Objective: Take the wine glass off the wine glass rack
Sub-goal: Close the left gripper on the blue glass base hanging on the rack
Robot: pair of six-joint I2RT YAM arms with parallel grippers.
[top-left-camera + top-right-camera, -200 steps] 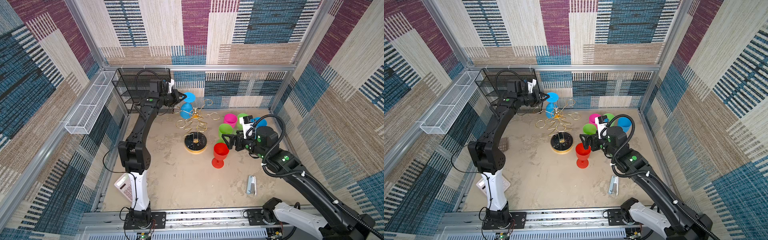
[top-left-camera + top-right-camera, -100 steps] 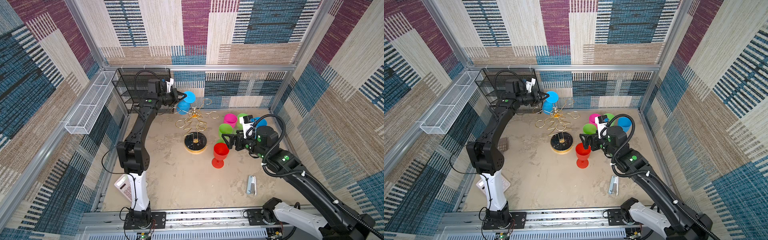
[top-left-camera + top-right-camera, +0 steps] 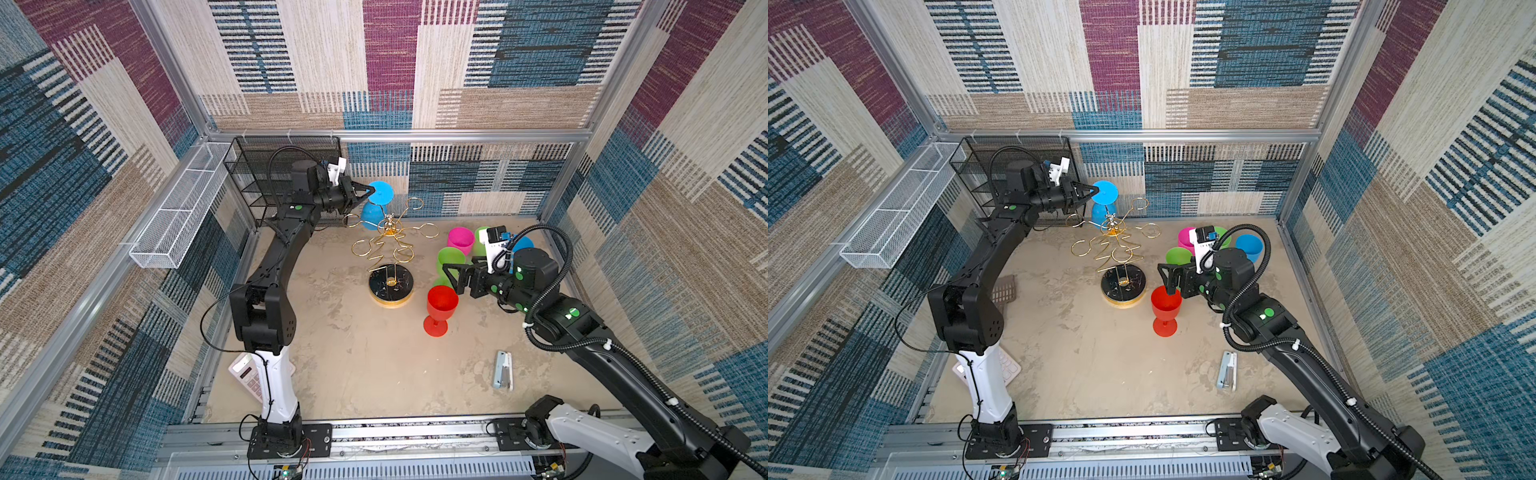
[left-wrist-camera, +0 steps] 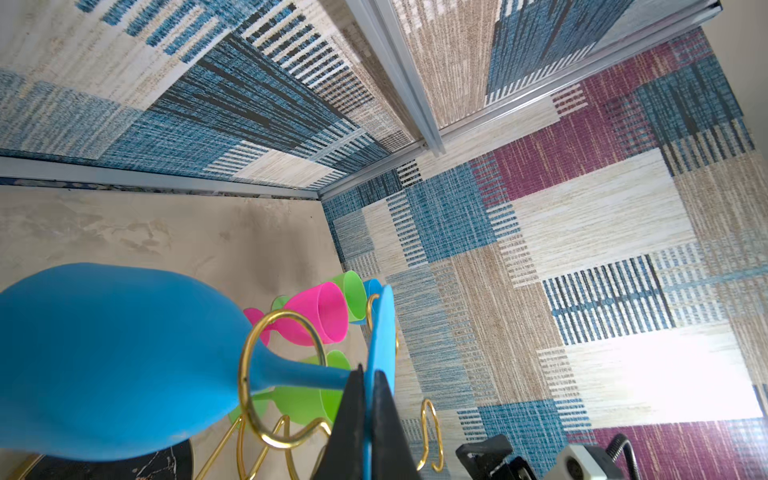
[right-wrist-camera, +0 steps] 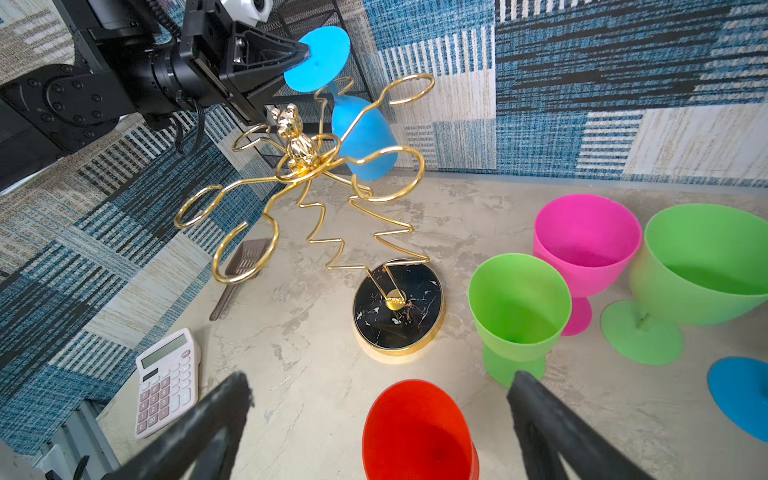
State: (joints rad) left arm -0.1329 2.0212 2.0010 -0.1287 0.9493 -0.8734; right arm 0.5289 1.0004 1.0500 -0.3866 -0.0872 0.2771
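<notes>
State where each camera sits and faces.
Top views: high above the front, looking down at the table; left arm and right arm show.
Left wrist: behind the left hand, facing the gripped blue wine glass; fingers show.
Right wrist: behind the open right hand, facing the wine glass rack; fingers show.
Shared: both wrist views see that glass.

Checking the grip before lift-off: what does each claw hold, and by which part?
The left claw is shut on the blue wine glass, pinching the edge of its round foot. The right claw is open and holds nothing.
</notes>
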